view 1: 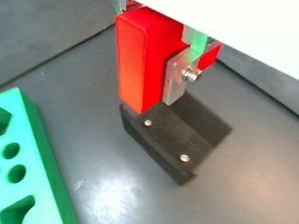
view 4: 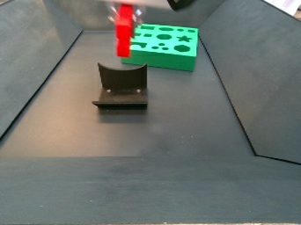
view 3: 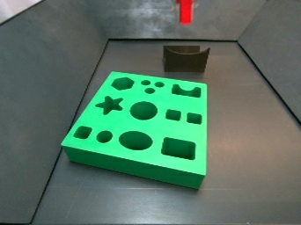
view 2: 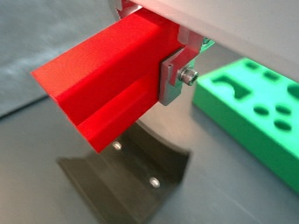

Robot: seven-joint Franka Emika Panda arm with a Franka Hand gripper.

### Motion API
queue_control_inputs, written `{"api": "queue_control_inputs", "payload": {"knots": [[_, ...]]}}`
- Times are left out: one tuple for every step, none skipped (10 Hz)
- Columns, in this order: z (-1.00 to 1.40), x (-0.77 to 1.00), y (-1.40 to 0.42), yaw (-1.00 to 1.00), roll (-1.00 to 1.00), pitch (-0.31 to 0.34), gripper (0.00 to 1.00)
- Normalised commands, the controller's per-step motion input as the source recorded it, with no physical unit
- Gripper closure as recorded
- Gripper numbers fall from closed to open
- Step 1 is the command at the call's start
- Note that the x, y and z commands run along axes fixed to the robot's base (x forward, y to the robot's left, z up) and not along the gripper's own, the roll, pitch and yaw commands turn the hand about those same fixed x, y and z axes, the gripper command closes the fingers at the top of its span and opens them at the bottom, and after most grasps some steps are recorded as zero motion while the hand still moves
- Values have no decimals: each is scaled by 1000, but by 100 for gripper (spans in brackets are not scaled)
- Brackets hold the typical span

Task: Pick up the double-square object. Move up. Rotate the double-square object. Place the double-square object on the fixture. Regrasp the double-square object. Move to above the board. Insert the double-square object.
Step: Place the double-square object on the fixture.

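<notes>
The double-square object [view 1: 142, 66] hangs in the air above the fixture [view 1: 176, 140], clear of it, with its long axis roughly level. It is a bright red stepped block, and both wrist views show it clamped between the flat silver fingers [view 2: 176, 74] of the gripper [view 1: 176, 61], which are closed against its sides. One end of the block juts free beyond the finger plates. In a side view the red block [view 3: 186, 10] sits at the top edge of the picture, directly over the dark fixture [view 3: 186, 58] at the far end of the floor, with open air between them. In a side view from the opposite end, the block [view 4: 122, 37] hangs just above the fixture's upright back [view 4: 121, 83].

The fixture is a dark bracket with a curved notch in its top edge and a base plate fastened with two screws. The board [view 3: 146, 125], a flat green slab with shaped cut-outs, lies on the floor apart from the fixture. In both wrist views only a corner of the board [view 2: 251, 109] shows.
</notes>
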Motion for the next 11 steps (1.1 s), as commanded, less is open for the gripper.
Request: {"api": "queue_control_inputs", "payload": {"knots": [[346,179,169,-32,-1000,118,100],[196,99,124,-36,-1000,116,100],[48,65,79,-53,-1000,98,100],[38,75,63,-72,-1000,121,100],[22,83,60,-88,-1000,138,100],[4,88,55,-100,-1000,143,100],[-10,88,49,-126,-928,139,100],[-13,79,50,-133,-703,108,100],[-12,75,48,-134,-530,81,100],[-16,75,45,-126,-356,62,100],[-6,69,30,-116,-246,41,100]]}}
